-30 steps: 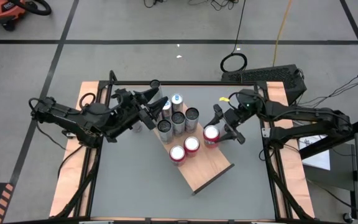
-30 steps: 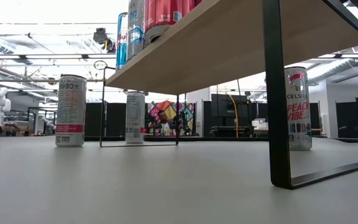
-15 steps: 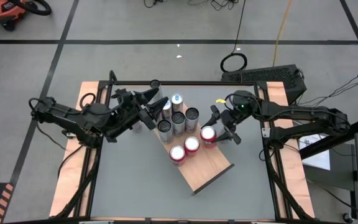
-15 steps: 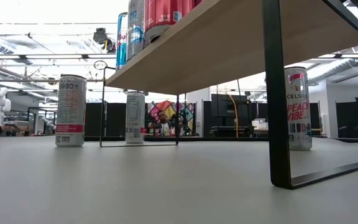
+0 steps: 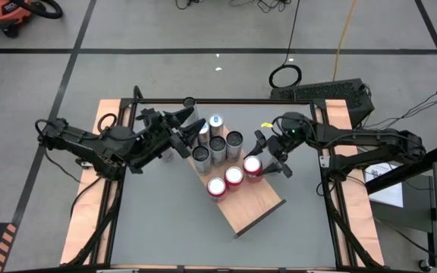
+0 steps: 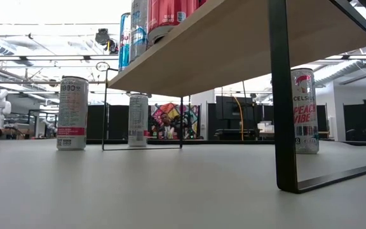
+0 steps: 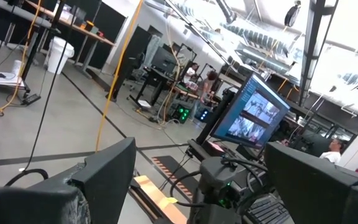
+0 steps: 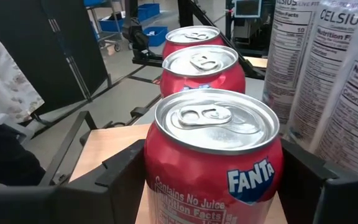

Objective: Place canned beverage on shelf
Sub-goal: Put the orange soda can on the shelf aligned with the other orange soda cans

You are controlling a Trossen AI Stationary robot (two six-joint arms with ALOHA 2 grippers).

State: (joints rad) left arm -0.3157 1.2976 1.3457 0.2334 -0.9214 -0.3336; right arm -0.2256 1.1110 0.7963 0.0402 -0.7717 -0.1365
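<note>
On the grey bench (image 5: pixel 165 227) I see the shelf (image 5: pixel 258 208) angled across the middle. My right fingers (image 5: pixel 266 158) straddle the upright red Fanta can (image 8: pixel 213 162), standing on the shelf at the end of a row of three. Left fingers (image 5: pixel 190 121) gape wide beyond the shelf's far corner, empty. I judge the grasp comes next.
</note>
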